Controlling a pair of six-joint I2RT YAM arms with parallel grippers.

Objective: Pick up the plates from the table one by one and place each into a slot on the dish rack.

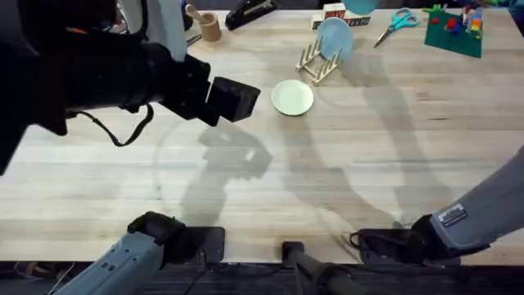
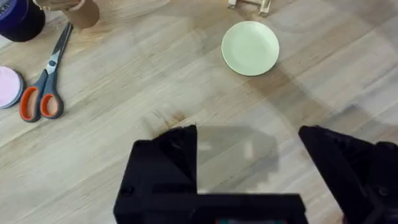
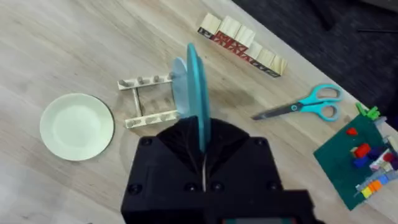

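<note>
Turquoise-teal plate (image 3: 200, 93) stands on edge, clamped in the right end effector (image 3: 202, 158) over the dish rack (image 3: 147, 102); cream-yellow plate (image 1: 292, 97) lies flat on the tabletop (image 1: 368, 164) beside the rack. Left end effector (image 2: 249, 162) gapes apart.

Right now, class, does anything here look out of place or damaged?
Nothing damaged or spilled. Only the cream plate lies flat on the table beside the dish rack, unslotted; the right gripper holds the teal plate.

cream plate (image 1: 292, 97) | teal plate (image 3: 199, 102) | light wood rack (image 1: 315, 64)
</note>
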